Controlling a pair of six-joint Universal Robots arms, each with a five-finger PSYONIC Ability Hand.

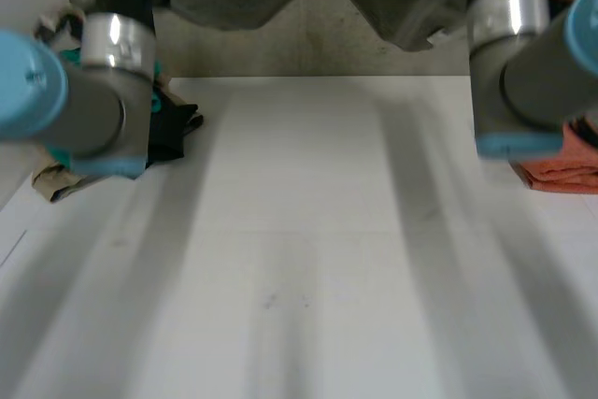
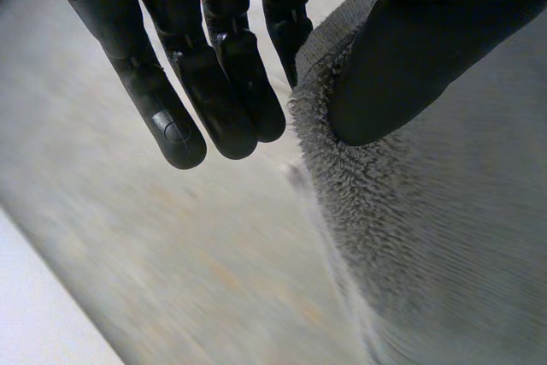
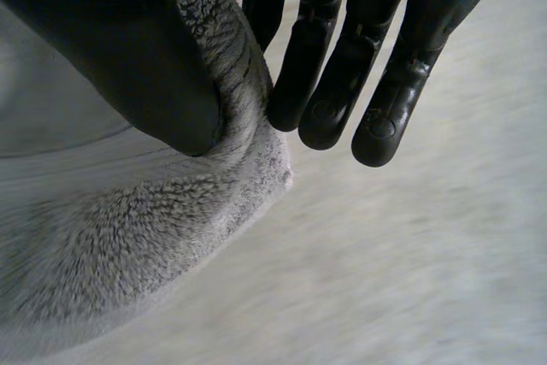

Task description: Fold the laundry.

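I hold the towel (image 2: pixel 427 245) with both hands; my left hand (image 2: pixel 222 57) pinches one upper edge of it, the thumb pressed onto the fluffy side and the straight fingers lying close together behind the hem; my right hand (image 3: pixel 342 66) does the same at the other end, its thumb pressing the thick rim against the nearest finger, the other fingers straight and side by side.

From the head view the towel hangs at the far end of the table (image 1: pixel 299 231), spread across between my two arms, its long axis running from my left to my right and its lower edge sagging in waves; I cannot tell whether that edge touches the table.

The bare white surface lies on my side of the towel, below and nearer than the cloth; so I judge that the next move asks for both hands to bring it towards me evenly and lay it flat, neither hand being nearer than the other.

A heap of dark clothes (image 1: pixel 173 128) sits at the left edge and an orange cloth (image 1: pixel 561 170) at the right, both well apart from the middle.
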